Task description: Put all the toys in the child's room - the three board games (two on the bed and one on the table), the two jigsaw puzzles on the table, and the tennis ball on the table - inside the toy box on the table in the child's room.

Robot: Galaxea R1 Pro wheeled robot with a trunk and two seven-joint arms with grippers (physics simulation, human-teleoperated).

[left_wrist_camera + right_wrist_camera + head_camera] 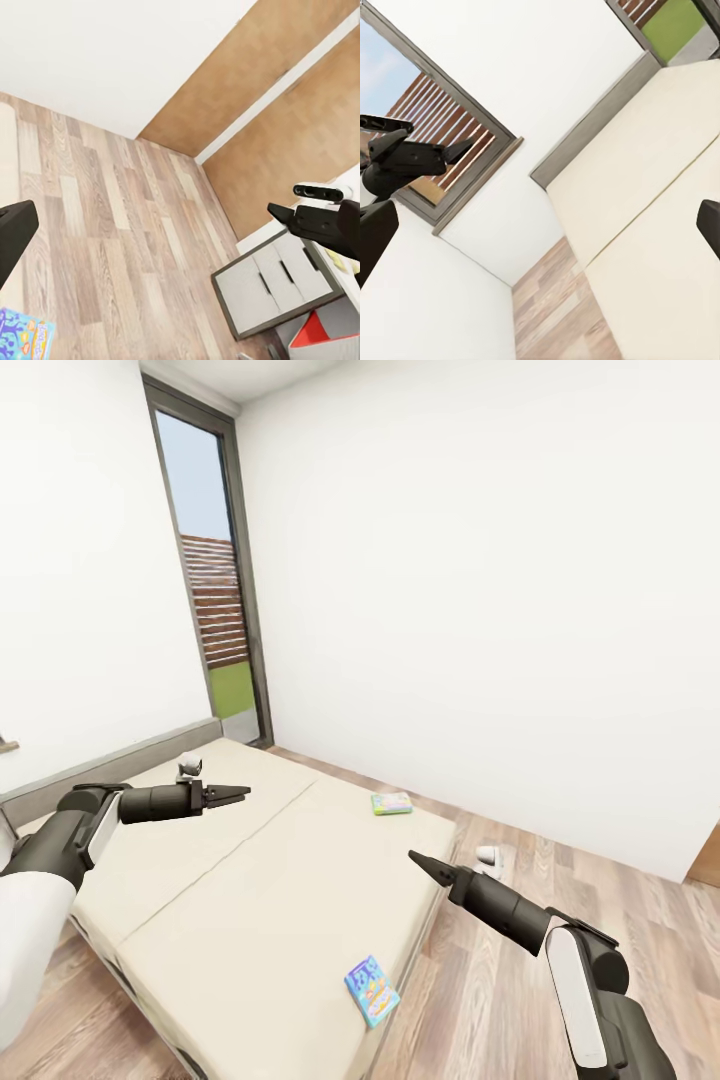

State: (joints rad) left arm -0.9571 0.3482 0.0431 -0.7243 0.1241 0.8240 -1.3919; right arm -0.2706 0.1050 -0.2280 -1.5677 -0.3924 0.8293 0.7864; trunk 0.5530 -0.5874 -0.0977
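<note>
Head view: bed [250, 880] with beige mattress and grey headboard fills the lower left; two board games lie flat on it, both arms held in the air above it.
Board games, count: 2 on the bed, well apart from each other.
Game 1: green-edged board game [391, 803], near the far edge of the mattress, on the wall side; long axis roughly across the picture, slightly tilted.
Game 2: blue board game [371, 990], at the near right edge of the mattress, close to the floor side; long axis runs diagonally, from upper left to lower right.
Left tool [238, 794]: over the headboard end of the bed, pointing right; fingers wide apart, nothing between them, reads as open and empty.
Right tool [420, 859]: over the right edge of the mattress, pointing up and left; tips wide apart, open and empty.
Left wrist view, extra: a low grey drawer cabinet [274, 283] against a wood-panelled wall, wood plank floor [112, 247], and a corner of a blue printed game cover [22, 337]; the right tool [279, 213] crosses the frame.
Right wrist view, extra: the tall window [442, 142] with brown slats outside, the headboard and mattress seam; the left tool [472, 146] shows dark against the window.
White object: small, the camera mount at the right arm's wrist.
</note>
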